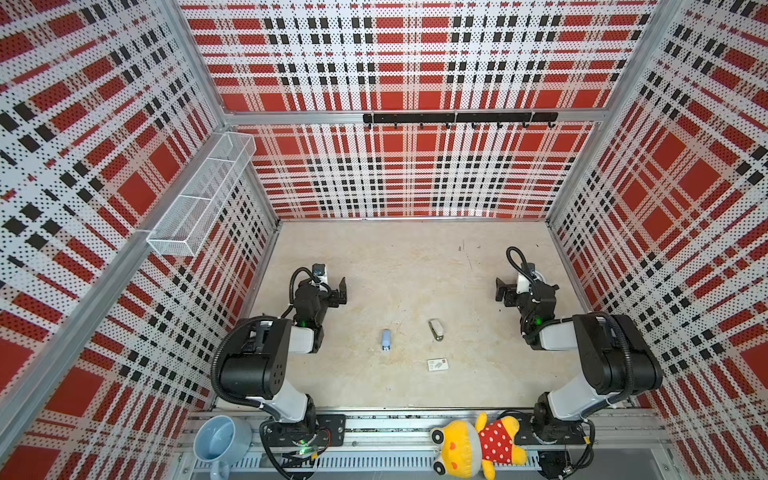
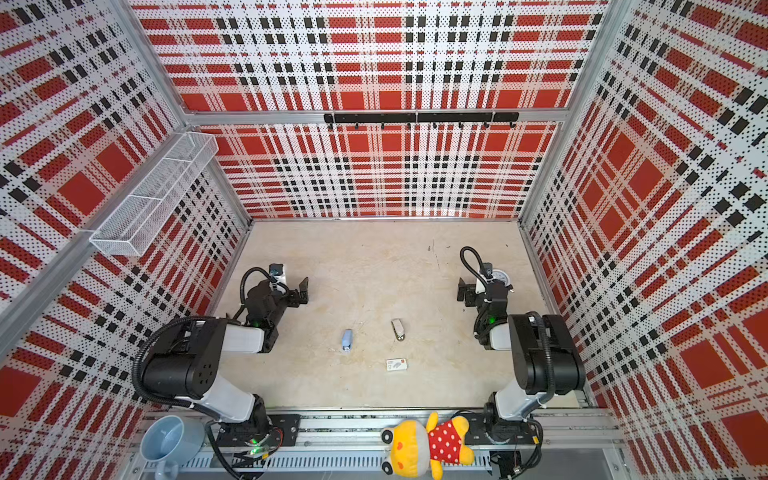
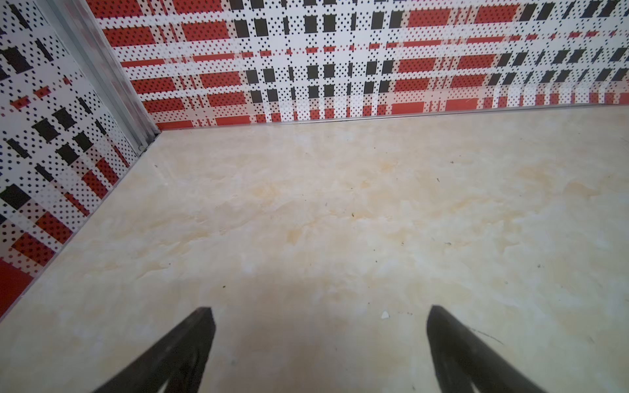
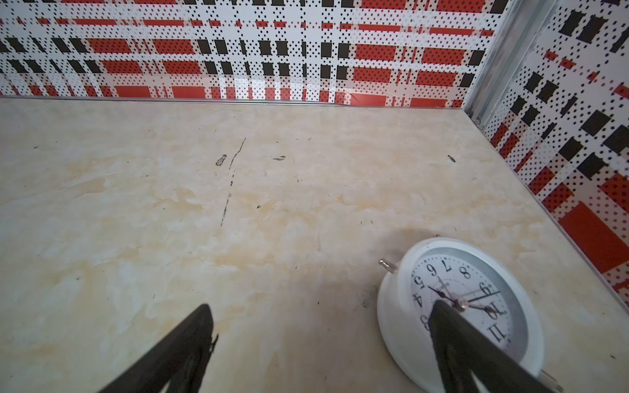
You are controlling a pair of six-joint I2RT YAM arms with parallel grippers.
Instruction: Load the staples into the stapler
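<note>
Both gape wide and empty: left pincer [image 1: 340, 293], right pincer [image 1: 501, 291]. The light-blue stapler [image 1: 386, 340] lies on the bench [image 1: 415, 257] between them, nearer the left; a white box [image 1: 437, 364], contents hidden, nearer the right.

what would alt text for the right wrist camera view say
The right gripper hangs open over a bare patch of the beige marbled table, with nothing between its black jaws. A white round clock sits by one jaw, partly hidden behind it; a red, white and black plaid wall closes the far edge.
</note>
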